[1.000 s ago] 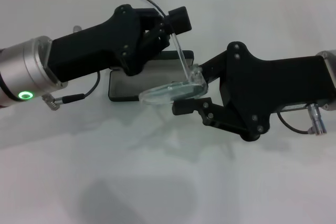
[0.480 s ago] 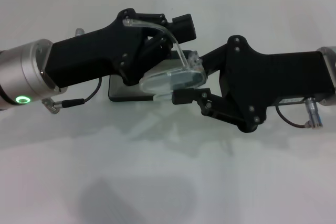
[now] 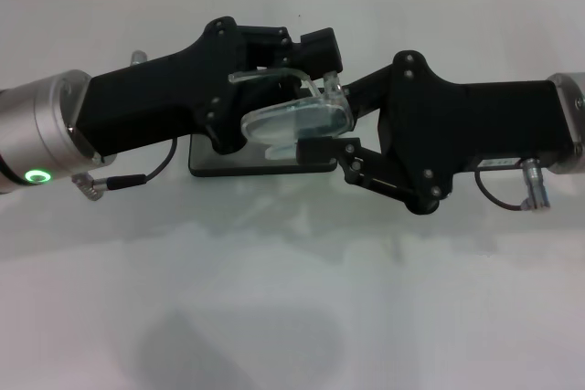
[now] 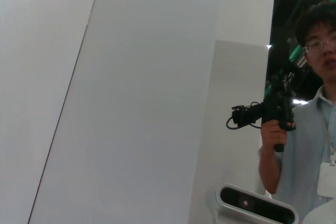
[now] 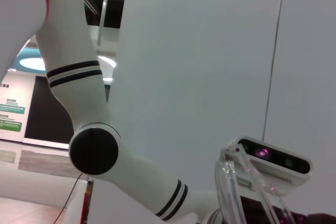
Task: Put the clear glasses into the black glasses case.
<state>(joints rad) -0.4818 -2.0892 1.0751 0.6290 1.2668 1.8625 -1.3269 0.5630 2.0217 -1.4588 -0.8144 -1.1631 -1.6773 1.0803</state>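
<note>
Clear glasses [image 3: 297, 121] held above black glasses case [image 3: 260, 162].

clear glasses [image 3: 297, 121] held above open black glasses case [image 3: 260, 157]; lens tilted; arm folded

White table [image 3: 292, 299], smooth and plain, spanning the head view up to a pale wall edge at the far side. Lying flat and directly on it, the black glasses case [image 3: 260, 158], lid open, grey lining showing, mostly covered from above. Just left of the case, a thin black cable [image 3: 137, 173] on the left gripper, high above the tabletop.
</note>
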